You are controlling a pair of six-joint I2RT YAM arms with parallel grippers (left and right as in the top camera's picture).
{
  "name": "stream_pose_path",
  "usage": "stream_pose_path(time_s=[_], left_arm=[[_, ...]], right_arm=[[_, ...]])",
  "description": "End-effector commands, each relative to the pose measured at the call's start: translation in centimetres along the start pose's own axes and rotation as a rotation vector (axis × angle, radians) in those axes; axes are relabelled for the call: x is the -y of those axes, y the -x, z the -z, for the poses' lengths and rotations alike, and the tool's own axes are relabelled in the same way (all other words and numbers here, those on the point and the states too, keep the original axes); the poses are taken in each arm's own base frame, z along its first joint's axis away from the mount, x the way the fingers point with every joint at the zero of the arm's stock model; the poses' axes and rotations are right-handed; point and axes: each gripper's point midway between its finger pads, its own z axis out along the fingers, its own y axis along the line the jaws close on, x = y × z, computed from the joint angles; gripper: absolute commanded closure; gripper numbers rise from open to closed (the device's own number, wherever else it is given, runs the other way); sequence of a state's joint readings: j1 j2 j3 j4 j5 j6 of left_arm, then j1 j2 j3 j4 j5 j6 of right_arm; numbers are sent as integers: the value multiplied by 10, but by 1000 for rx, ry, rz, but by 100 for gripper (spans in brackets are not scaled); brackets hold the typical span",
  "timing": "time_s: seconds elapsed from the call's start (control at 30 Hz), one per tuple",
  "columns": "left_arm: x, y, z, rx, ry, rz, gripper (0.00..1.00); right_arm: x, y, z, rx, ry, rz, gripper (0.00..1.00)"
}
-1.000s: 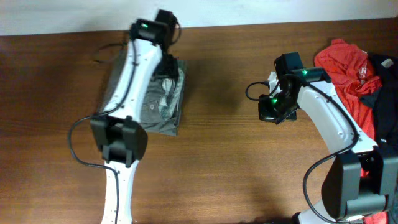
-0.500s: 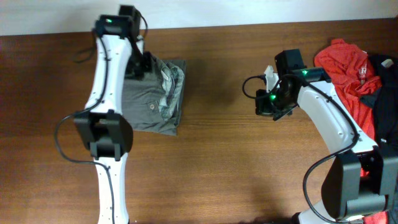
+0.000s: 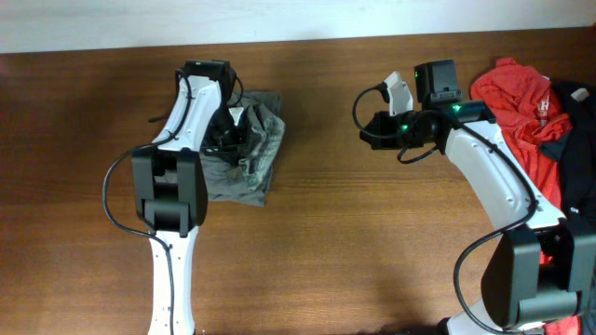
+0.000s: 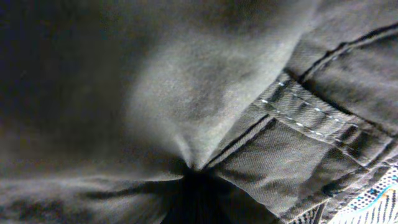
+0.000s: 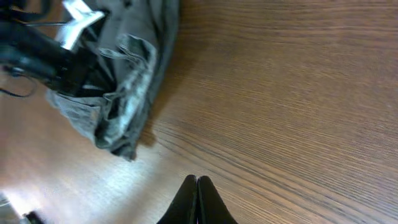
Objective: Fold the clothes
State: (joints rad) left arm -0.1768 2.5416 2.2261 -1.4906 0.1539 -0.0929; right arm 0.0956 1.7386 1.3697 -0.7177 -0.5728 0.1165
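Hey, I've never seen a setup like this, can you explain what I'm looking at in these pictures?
Two white robot arms stand at a wooden table. One picture looks down from above; the other two come from cameras on each wrist. The left claw is shut on bunched grey-olive shorts, which fill its close-up. The right claw is shut, empty, above bare wood. Some red clothing lies at the right edge.

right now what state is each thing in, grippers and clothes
shorts: roughly folded, bunched, cloth puckered into the left grip
left gripper: shut on the shorts
right gripper: shut, empty, clear of the shorts
red garment: crumpled in a pile at far right
dark garment: heaped beside the red one, partly out of frame
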Motion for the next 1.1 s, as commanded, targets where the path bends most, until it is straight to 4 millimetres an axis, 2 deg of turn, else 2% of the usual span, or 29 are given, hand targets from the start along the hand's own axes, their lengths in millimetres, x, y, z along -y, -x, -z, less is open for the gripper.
stream_pose_path(time_s=[0.0, 0.07, 0.17, 0.23, 0.27, 0.3, 0.33, 0.4, 0.47, 0.57, 0.63, 0.73, 0.87, 0.9, 1.07], left_arm=[[26, -13, 28, 33, -21, -90, 100], [35, -16, 58, 115, -9, -139, 99], [26, -15, 106, 266, 77, -130, 98], [8, -13, 139, 375, 140, -63, 81], [-1, -12, 154, 422, 156, -37, 76], [-8, -11, 166, 464, 159, -17, 64], [-15, -10, 177, 500, 154, -1, 59], [-32, -7, 195, 564, 140, 60, 55], [-50, -3, 201, 590, 119, 121, 55], [-60, 3, 196, 579, 27, 140, 66], [-55, 10, 187, 563, -47, 48, 72], [-60, 22, 160, 509, -63, -57, 80], [-65, 32, 125, 433, -73, -47, 85], [-67, 36, 109, 398, -75, -47, 86], [-72, 41, 76, 323, -78, -34, 86]], right_arm=[[-33, 7, 7, 22, 127, 49, 96], [-40, 8, 5, 30, 137, 73, 96], [-57, 11, -1, 42, 164, 125, 95], [-78, 12, -9, 52, 205, 183, 95], [-85, 12, -12, 56, 215, 204, 96], [-97, 12, -18, 63, 233, 242, 95], [-105, 12, -23, 69, 243, 266, 96], [-124, 16, -39, 92, 259, 284, 96], [-136, 23, -54, 129, 251, 278, 96], [-147, 32, -82, 181, 249, 259, 96], [-150, 40, -104, 222, 262, 236, 96], [-141, 62, -137, 327, 274, 189, 96], [-102, 76, -171, 402, 194, 29, 96], [-75, 70, -190, 385, 147, -44, 96], [-27, 48, -222, 309, 90, -112, 96]])
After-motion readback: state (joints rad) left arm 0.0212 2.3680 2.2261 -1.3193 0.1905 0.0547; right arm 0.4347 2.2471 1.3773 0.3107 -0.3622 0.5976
